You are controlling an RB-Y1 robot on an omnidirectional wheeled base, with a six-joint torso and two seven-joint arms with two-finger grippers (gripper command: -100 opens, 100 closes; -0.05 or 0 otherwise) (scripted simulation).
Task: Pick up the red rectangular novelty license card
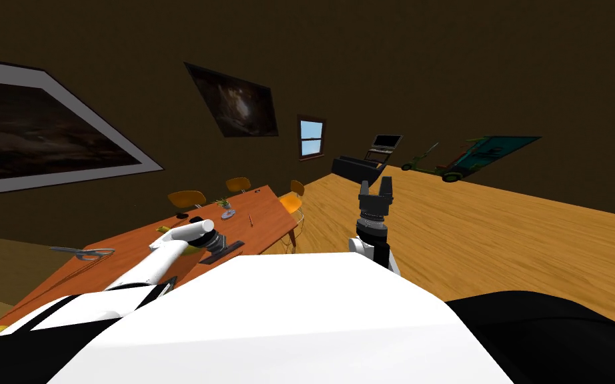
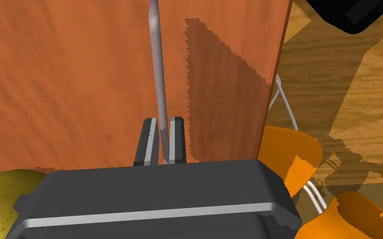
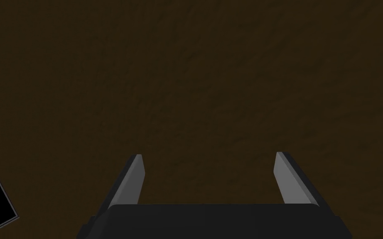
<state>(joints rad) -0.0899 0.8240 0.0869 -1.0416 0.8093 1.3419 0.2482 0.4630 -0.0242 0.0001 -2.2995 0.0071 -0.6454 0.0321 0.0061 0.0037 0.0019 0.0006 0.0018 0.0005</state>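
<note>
walls dim | floor bright | jagged hard shadow on table | head view rolled, edges splayed

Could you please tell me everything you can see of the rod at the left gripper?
The rod shows side-on: a thin, round, straight shaft that looks grey here. One end shows between the left gripper's slightly parted fingers; the rest runs out over the reddish-brown table. Whether it touches the table is unclear.

The table shows matt wood grain; the thin grey rod looks smooth, perhaps metal.
</note>
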